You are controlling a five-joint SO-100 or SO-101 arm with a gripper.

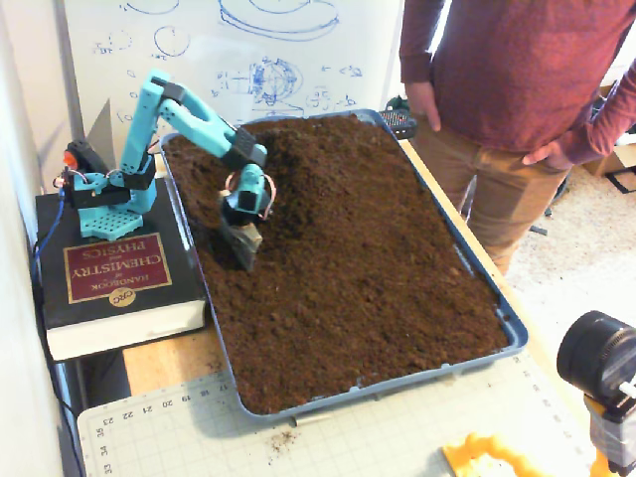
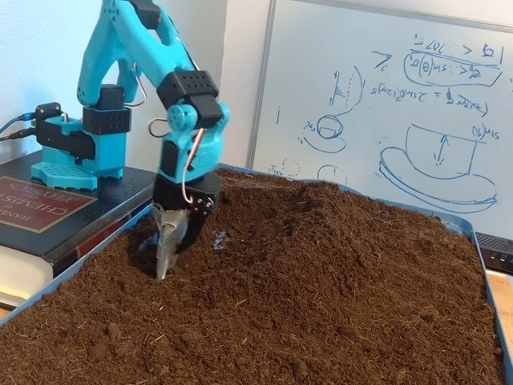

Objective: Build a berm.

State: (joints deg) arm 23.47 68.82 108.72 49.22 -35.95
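In the higher fixed view, a green cutting mat (image 1: pixel 298 437) lies nearest, with a black camera (image 1: pixel 599 360) at the lower right. Beyond it a blue tray (image 1: pixel 515 328) holds dark brown soil (image 1: pixel 368 288), mostly level.

The turquoise arm (image 1: pixel 194 117) reaches from its base on a thick book (image 1: pixel 114 278) at the tray's left side. The gripper (image 1: pixel 242 256) points down, its tips pushed into the soil near the left rim; in the low fixed view the gripper (image 2: pixel 166 261) shows a metal blade beside a dark finger, the two lying close together with only a thin gap, nothing visibly between them; whether they are fully clenched cannot be told.

The berm (image 1: pixel 298 159) rises behind the gripper toward the tray's far end; in the low view the berm (image 2: pixel 313 216) slopes up just right of the arm.

Level soil lies open to the right and front of the gripper. A person (image 1: pixel 517 89) stands at the far right edge, and a whiteboard (image 1: pixel 238 50) closes the back.
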